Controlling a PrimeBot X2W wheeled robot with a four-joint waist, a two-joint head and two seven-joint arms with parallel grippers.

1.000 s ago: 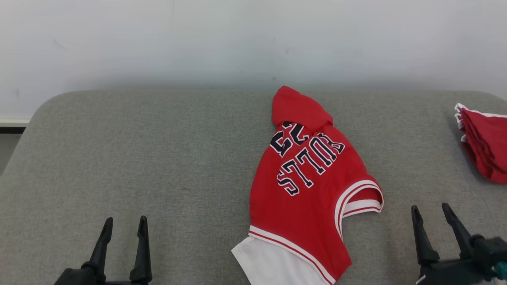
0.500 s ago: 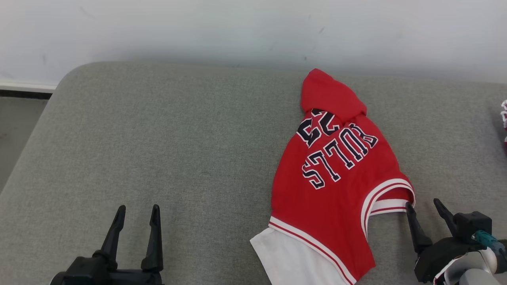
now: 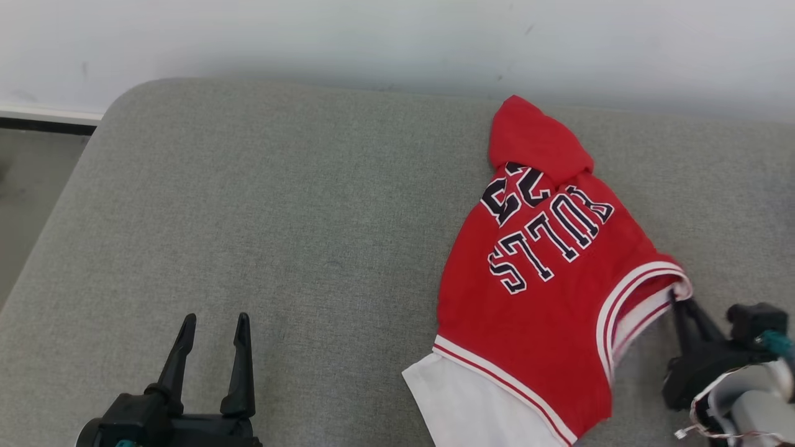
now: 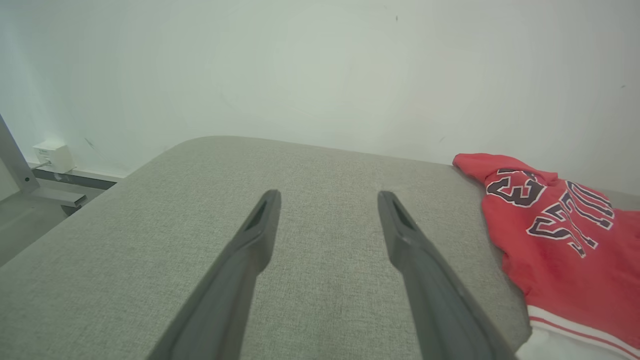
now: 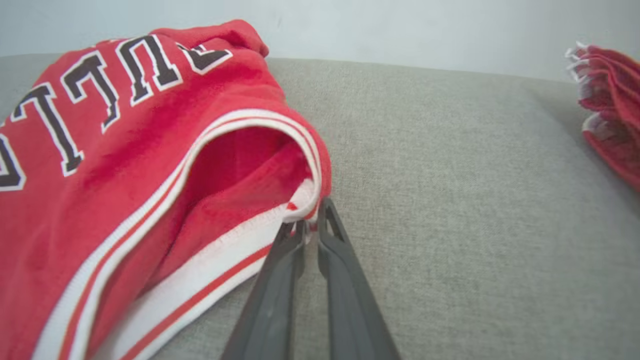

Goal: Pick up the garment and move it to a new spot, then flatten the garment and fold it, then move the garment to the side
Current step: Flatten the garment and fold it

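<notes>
Head view showed the garment (image 3: pixel 546 292), red with dark letters and white trim, lying rumpled on a grey cushion (image 3: pixel 279 217). Most of it spread to the left of the right claw (image 3: pixel 678 304) and beyond its tips, the hood end farthest off, close to the wall (image 3: pixel 372 37). The right claw's two fingers were drawn narrow, pinching the striped rim of the armhole (image 3: pixel 646 292) at its right-hand corner. White cloth stuck out from under the striped hem, to the left of that claw and level with its base.

Right wrist view showed the same grip close up. The right claw (image 5: pixel 311 220) had its fingers almost together, with the white edge of the armhole (image 5: pixel 235 120) caught between the tips. The garment (image 5: pixel 125 150) rose to the left of the fingers, the armhole gaping open just above them. A red pile (image 5: pixel 610 110) with white edging lay well apart to the right, on the cushion (image 5: pixel 450 200).

Left wrist view showed the left claw (image 4: pixel 328 196) spread wide and holding nothing, above bare cushion (image 4: pixel 150 250). The garment (image 4: pixel 555 240) lay off to its right, clear of the right-hand finger. In the head view, the left claw (image 3: pixel 215 318) sat well to the left of the garment.
</notes>
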